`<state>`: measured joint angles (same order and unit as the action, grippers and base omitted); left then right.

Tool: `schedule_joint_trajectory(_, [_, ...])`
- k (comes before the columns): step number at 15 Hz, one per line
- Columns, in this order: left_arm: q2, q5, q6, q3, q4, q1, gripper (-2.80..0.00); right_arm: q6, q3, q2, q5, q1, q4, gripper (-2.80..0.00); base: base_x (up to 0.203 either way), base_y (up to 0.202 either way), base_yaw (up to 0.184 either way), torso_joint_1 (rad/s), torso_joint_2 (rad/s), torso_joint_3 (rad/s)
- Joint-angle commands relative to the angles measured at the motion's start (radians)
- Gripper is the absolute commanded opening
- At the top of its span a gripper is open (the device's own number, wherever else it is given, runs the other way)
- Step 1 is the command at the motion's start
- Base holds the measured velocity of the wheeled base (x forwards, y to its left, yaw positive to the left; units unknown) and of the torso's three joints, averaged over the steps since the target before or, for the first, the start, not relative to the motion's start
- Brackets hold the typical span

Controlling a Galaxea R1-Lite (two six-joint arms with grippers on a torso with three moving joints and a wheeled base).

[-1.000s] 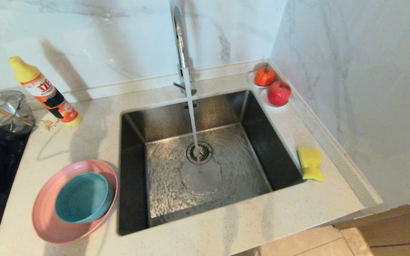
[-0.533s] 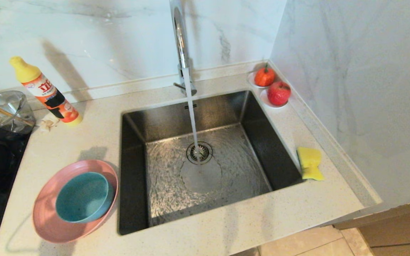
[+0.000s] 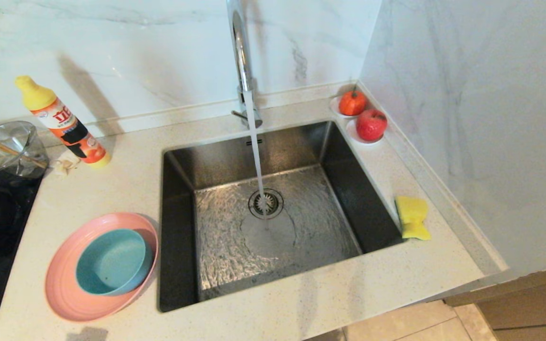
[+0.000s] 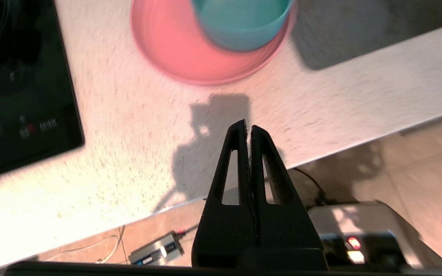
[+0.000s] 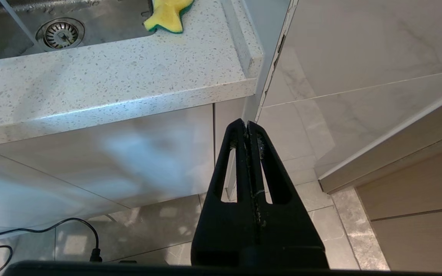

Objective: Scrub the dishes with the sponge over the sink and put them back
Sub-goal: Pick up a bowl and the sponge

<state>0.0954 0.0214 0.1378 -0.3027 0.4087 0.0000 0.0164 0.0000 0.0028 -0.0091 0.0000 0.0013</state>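
left end effector (image 4: 247, 128) pressed together, empty, at the worktop (image 4: 129, 126) edge; teal bowl (image 4: 242, 21) in pink plate (image 4: 190, 50) just ahead. sponge (image 3: 413, 218) right of sink (image 3: 273, 222), nearer the idle, closed right end effector (image 5: 247, 124).

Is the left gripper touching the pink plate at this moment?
Apart. In the left wrist view the shut left gripper has its tips short of the pink plate, with a strip of bare counter and the gripper's shadow between them.

Detergent bottle (image 3: 62, 124) left; two red fruits (image 3: 363, 115) right.
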Motion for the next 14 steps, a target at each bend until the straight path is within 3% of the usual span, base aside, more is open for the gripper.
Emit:
schedule_joint_trajectory(1, [-0.094,-0.068,-0.033,0.158,-0.184,-0.003,-2.80,0.000,0.000,0.000,0.000,0.000,0.000,-2.80,0.000,0.000,0.000,0.000,0.00,0.000])
schedule_joint_trajectory(2, [-0.096,-0.087,-0.042,0.204,-0.249,-0.003,-2.80,0.000,0.000,0.000,0.000,0.000,0.000,-2.80,0.000,0.000,0.000,0.000,0.00,0.000])
schedule_joint_trajectory(4, [-0.098,0.009,-0.044,0.243,-0.272,-0.003,-2.80,0.000,0.000,0.000,0.000,0.001,0.000,-2.80,0.000,0.000,0.000,0.000,0.00,0.000])
schedule_joint_trajectory(5, [-0.097,0.023,-0.024,0.249,-0.275,-0.004,-2.80,0.000,0.000,0.000,0.000,0.000,-0.001,-2.80,0.000,0.000,0.000,0.000,0.00,0.000])
schedule_joint_trajectory(14, [-0.097,0.023,-0.037,0.252,-0.283,-0.004,-2.80,0.000,0.000,-0.001,0.000,0.000,-0.001,-2.80,0.000,0.000,0.000,0.000,0.00,0.000])
